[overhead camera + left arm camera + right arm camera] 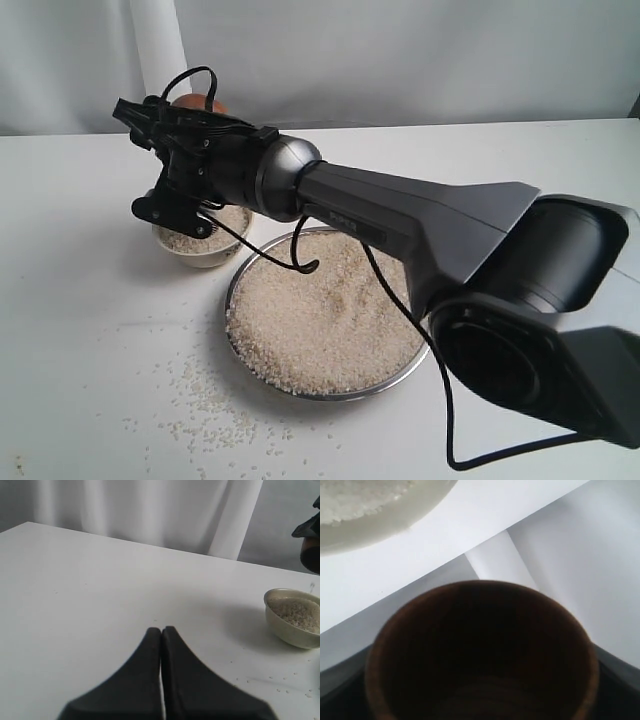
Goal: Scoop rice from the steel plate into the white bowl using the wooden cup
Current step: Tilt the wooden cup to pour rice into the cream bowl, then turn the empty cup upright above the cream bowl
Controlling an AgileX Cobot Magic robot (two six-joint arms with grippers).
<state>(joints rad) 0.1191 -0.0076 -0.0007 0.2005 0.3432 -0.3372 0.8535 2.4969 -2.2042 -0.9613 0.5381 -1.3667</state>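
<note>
My right gripper (168, 158) reaches across from the right and is shut on the wooden cup (200, 103), held in the air just above the white bowl (205, 255). The right wrist view looks into the cup's (480, 645) dark inside, where I make out no grains. The bowl (380, 527) holds rice (190, 238). The steel plate (236, 282) lies beside the bowl, heaped with rice (320, 320). My left gripper (161, 629) is shut and empty, held up over bare table, well away from the bowl (287, 630).
Loose grains (210, 400) are scattered on the white table in front of the plate and bowl. A black cable (300, 255) hangs from the right arm over the plate. A white curtain (150, 510) hangs behind the table's far edge.
</note>
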